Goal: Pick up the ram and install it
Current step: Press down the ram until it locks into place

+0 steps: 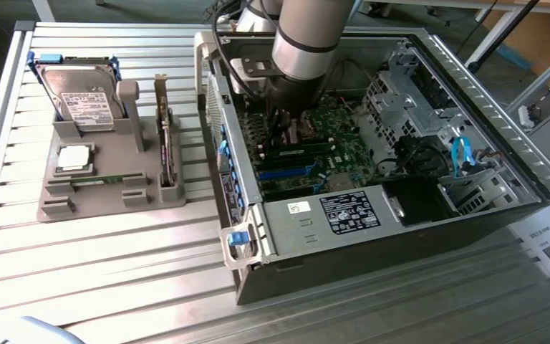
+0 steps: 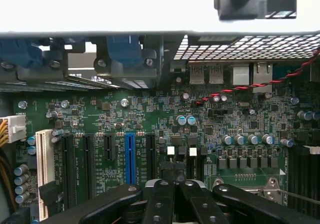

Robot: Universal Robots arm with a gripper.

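The black two-fingered pincer [image 2: 175,185] is pinched narrow, its fingertips [image 2: 161,190] pressed together with nothing clearly between them. It hangs low over the green motherboard [image 2: 150,114] inside the open grey metal computer case [image 1: 389,236]. In the exterior view, at about eight o'clock from the pincer [image 1: 289,123] and well apart from it, what seems to be the ram [image 1: 98,180], a thin green circuit-board stick, lies flat in a grey plastic holder tray [image 1: 94,206]. The tray rests on the ribbed aluminium table [image 1: 112,272], outside the case.
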